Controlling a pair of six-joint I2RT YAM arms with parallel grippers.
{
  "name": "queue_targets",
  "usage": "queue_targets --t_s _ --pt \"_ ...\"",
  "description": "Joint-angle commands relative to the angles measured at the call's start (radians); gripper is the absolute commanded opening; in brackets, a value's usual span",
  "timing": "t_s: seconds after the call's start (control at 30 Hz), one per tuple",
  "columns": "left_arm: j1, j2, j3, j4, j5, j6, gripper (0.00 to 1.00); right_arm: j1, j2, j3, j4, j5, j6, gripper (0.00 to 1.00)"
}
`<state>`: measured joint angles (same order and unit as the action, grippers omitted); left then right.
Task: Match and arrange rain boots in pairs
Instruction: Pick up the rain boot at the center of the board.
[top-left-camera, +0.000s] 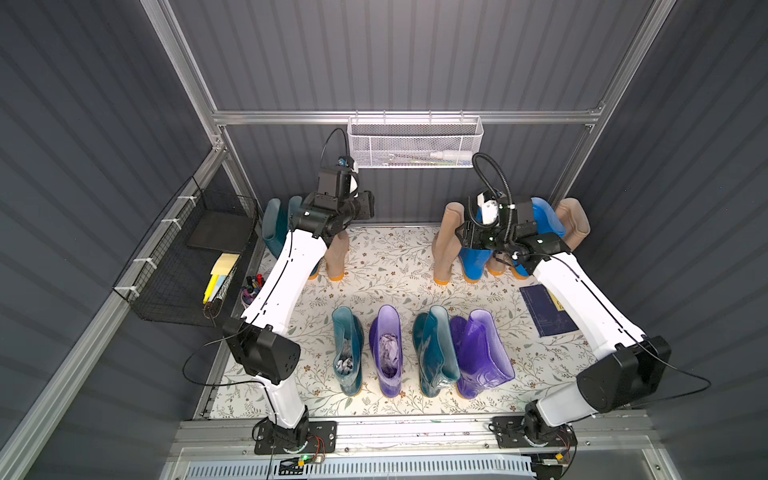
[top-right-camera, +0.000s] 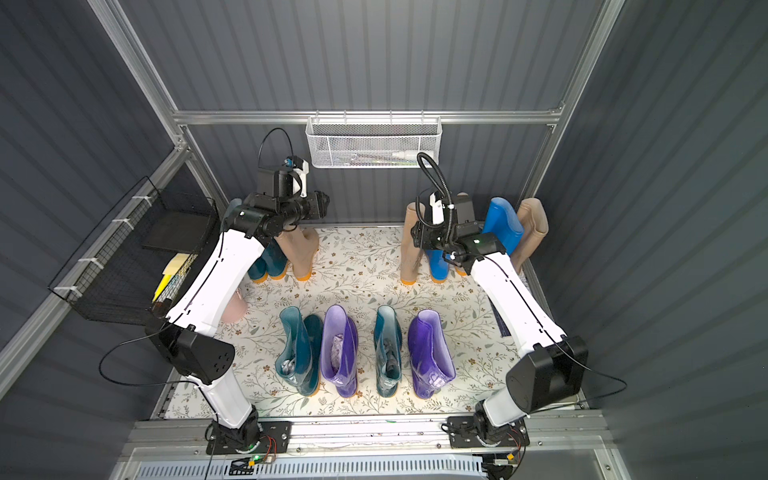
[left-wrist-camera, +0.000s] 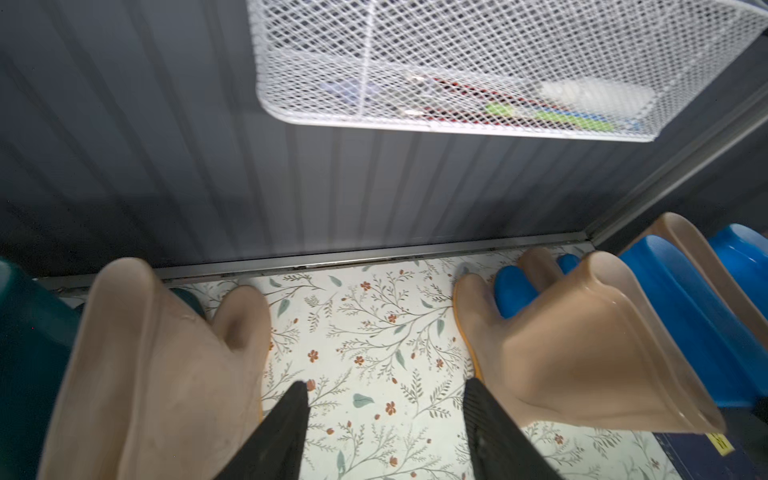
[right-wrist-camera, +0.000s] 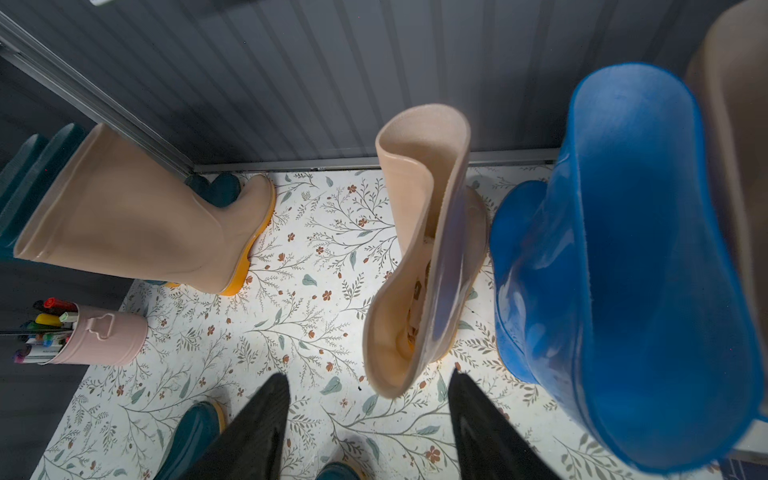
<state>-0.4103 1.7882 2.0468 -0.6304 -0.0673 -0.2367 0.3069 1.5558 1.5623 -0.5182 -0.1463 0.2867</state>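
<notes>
Several rain boots stand on the floral mat. The front row runs teal, purple, teal, purple. At the back left, teal boots stand beside a beige one. At the back right, beige and bright blue boots are mixed. My left gripper hangs open over bare mat between two beige boots. My right gripper is open; a beige boot's top rim lies just ahead between its fingers, untouched, with a blue boot beside it.
A white mesh basket hangs on the back wall above both wrists. A black wire basket lines the left wall. A pink cup of pens stands at the mat's left edge. A dark blue book lies on the mat's right side.
</notes>
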Motion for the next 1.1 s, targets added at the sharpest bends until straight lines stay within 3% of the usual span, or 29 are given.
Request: queue_targets --t_s 0.0,0.23,0.67,0.8,1.07 --pt "-0.028 0.008 -0.012 0.014 0.009 -0.03 0.61 -0.002 0.046 0.058 0.016 -0.034 -0.007 0.61" --pt "-0.074 -0.014 -0.087 0.017 0.009 -0.056 0.57 -0.003 0.154 0.152 -0.007 -0.003 -0.021 0.59" --pt "-0.084 -0.17 -0.322 0.02 -0.049 -0.035 0.57 -0.003 0.326 0.354 -0.122 0.049 -0.038 0.37" --pt "-0.083 -0.205 -0.371 0.023 -0.059 -0.029 0.57 -0.004 0.349 0.385 -0.139 0.057 -0.038 0.19" --pt "-0.083 -0.241 -0.384 0.002 -0.084 0.012 0.58 0.014 0.332 0.417 -0.115 -0.004 -0.014 0.04"
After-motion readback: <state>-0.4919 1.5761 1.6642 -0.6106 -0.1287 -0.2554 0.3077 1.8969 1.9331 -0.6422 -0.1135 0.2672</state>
